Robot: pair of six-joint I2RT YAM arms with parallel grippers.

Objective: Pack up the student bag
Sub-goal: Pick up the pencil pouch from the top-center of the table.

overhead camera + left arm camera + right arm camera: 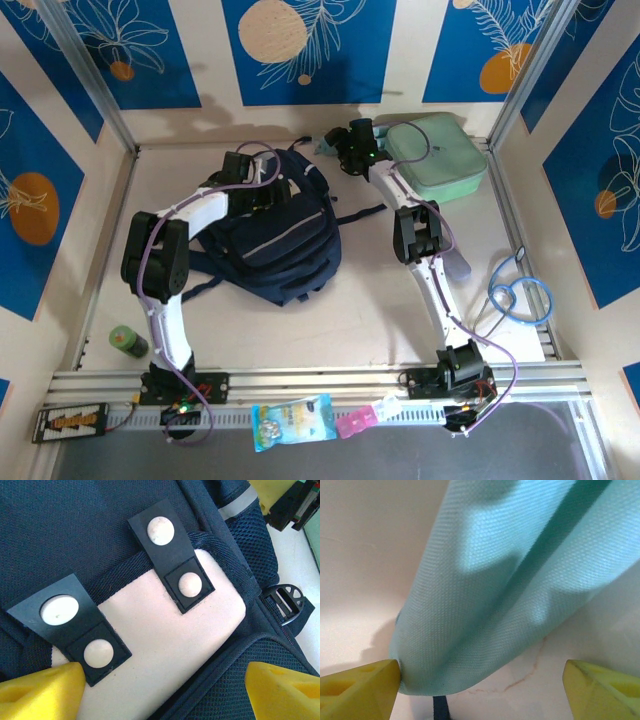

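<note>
White table [380, 300], blue leaf walls. Student bag [280, 240] lies mid-table. Left gripper [165, 690] hangs over bag's pale patch [170, 640], jaws wide apart, holding nothing. Farther back, right gripper [480, 690] wide apart too. Blue cloth [510, 570] lies between its fingers, touching one, not pinched. Best way, likely: squeeze cloth slowly at middle, lift clear of table. Bag needs opening before anything goes in.

Robot lab cell: two arms [165, 260] bolted to an aluminium extrusion rail [330, 378] behind the fingers [40, 692]; enclosing walls with printed blue panels [360, 60] beyond them.
</note>
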